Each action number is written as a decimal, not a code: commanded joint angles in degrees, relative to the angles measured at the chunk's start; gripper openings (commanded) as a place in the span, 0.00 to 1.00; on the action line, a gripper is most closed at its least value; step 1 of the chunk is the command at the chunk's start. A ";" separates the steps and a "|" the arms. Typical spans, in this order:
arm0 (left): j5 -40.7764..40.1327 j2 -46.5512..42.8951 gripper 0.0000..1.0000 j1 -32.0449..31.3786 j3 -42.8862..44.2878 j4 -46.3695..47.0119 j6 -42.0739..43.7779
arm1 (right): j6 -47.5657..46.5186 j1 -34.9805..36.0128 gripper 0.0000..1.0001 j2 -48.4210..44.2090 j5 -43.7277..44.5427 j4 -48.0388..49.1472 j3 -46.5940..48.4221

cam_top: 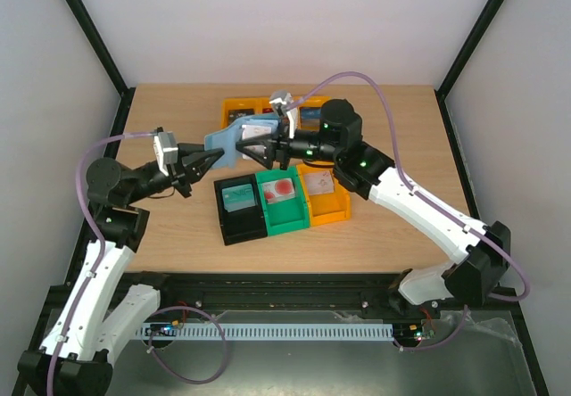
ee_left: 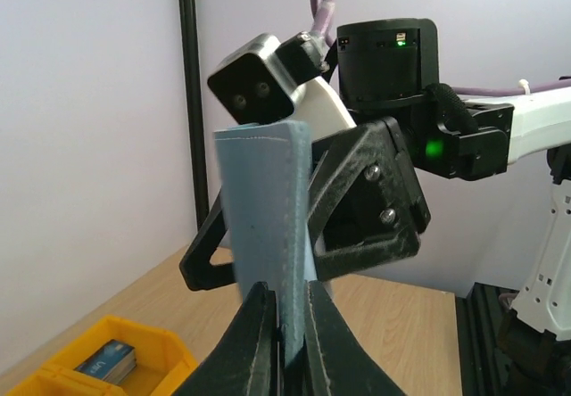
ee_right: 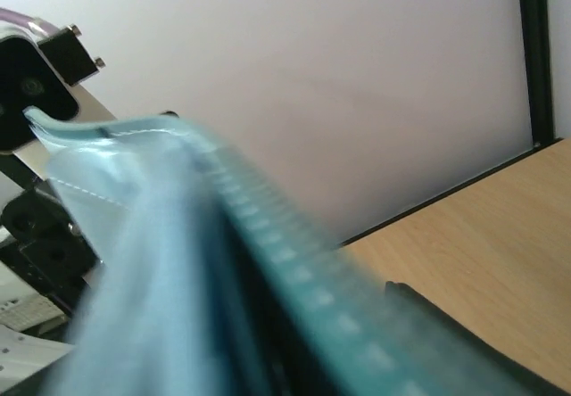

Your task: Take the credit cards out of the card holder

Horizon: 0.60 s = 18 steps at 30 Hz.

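1. The card holder (cam_top: 228, 142) hangs in the air over the middle of the table (cam_top: 169, 226), behind the front row of bins; in the left wrist view it stands upright, a stitched edge toward the camera.
2. The left gripper (ee_left: 285, 302) pinches its lower edge, one finger pressed on each face.
3. The right gripper (cam_top: 253, 149) meets it from the opposite side; its jaws are spread, one finger showing on either side of the card holder; the right wrist view is partly blue blur.
4. Below, a teal card (cam_top: 239, 196) lies in the black bin (cam_top: 243, 231); a red-and-white card (cam_top: 281, 188) in the green bin (cam_top: 290, 222); a pale card (cam_top: 319, 182) in the orange bin (cam_top: 335, 210).
5. At the table's back, a yellow bin (ee_left: 161, 347) holds a stack of blue cards (ee_left: 107, 360).
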 commanded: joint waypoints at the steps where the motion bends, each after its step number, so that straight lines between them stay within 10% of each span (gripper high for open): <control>1: -1.21 -0.11 0.02 -0.85 -0.76 2.47 0.65 | 1.48 1.99 0.50 2.08 -0.16 2.25 3.96; 8: -4.59 -0.01 0.19 -1.79 -1.58 -0.82 4.20 | 2.77 2.21 0.04 2.60 0.62 1.87 4.80; 14: -9.66 0.45 0.63 -2.43 -1.83 -3.84 8.81 | 2.27 2.48 0.02 2.19 3.80 -0.41 5.12; 18: -14.58 0.65 0.56 -2.68 -1.71 -5.83 12.15 | 1.13 3.32 0.02 2.48 4.57 -2.05 6.28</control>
